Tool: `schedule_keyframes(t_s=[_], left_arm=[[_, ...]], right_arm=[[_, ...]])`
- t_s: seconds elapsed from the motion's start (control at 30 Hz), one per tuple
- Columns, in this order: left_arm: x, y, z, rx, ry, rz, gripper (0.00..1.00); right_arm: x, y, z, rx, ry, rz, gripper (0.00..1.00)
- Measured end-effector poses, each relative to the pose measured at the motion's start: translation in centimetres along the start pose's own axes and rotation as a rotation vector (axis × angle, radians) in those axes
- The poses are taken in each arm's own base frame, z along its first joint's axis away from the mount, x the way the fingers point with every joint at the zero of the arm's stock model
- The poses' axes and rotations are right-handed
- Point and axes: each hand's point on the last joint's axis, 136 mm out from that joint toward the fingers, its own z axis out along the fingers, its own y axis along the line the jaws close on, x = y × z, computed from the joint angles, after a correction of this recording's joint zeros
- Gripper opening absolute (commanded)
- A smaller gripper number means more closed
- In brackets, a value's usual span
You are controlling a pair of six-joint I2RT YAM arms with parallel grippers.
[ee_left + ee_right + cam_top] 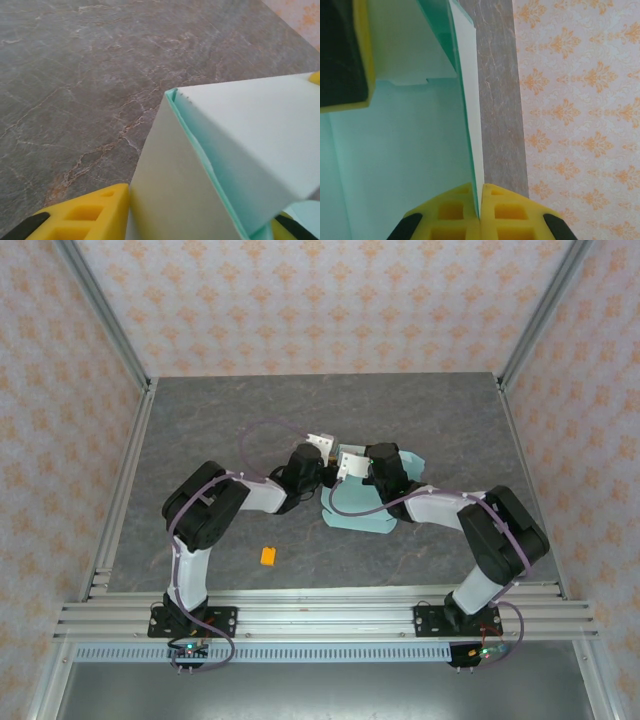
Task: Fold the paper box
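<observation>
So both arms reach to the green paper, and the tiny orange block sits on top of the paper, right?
Not quite. The orange block lies on the bare table, apart from the paper box. The top view shows it. Both arms do reach the paper box.

A small orange block is lying on the grey marbled table. Patterned wallpaper is surrounding it.

No writing, label, brand, number or sign can be read: none on the paper box, the counter or the patterned walls.
</observation>
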Motion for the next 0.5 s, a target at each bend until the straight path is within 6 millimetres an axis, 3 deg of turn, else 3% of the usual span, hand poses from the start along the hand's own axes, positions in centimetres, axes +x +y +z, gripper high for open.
schedule_keyframes(t_s=[0.5], left_arm=[[-0.4, 1.1, 0.2, -0.178, -0.051, -0.043, 0.18]], right_arm=[[-1.3, 0.2, -0.4, -0.012, -0.040, 0.055, 0.00]])
